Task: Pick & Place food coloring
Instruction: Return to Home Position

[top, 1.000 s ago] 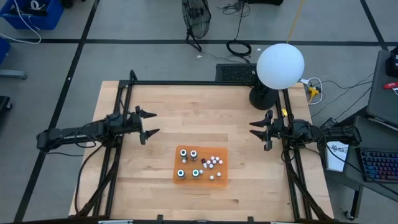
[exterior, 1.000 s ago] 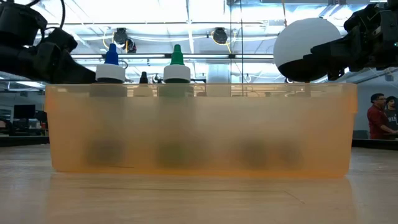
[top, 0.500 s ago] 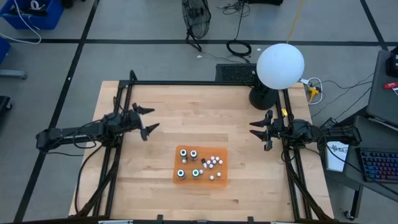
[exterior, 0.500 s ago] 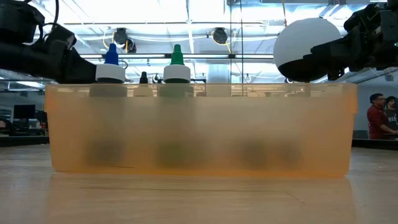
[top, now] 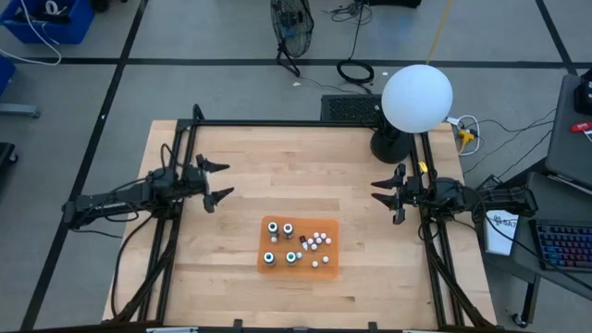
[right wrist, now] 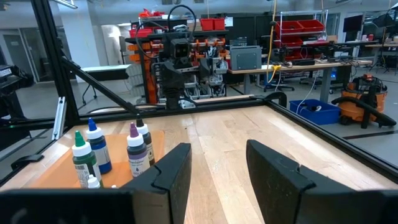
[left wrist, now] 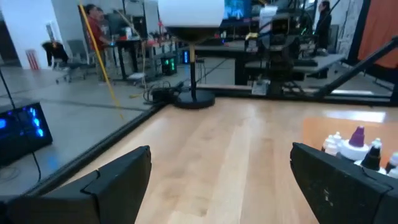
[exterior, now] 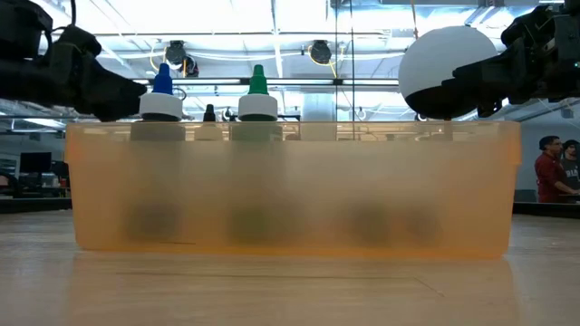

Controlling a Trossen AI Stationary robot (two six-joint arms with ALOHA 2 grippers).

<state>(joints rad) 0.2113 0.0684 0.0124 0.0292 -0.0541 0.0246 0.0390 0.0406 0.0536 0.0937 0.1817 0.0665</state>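
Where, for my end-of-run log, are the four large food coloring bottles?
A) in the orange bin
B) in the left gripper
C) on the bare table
A: the high view shows all four bottles in the orange bin; left gripper and right gripper hang open and empty at the sides.

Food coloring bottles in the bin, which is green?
The green bottle, green tip and body; the rest are the blue bottle, purple bottle and black bottle.

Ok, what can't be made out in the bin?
Low view: the cloudy wall of the orange bin smears bottle bodies; only tips of the blue bottle and green bottle, and a small dark tip between them, clear it.
High view: white pieces too small to identify.
Left wrist view: bin cut off at the picture edge.
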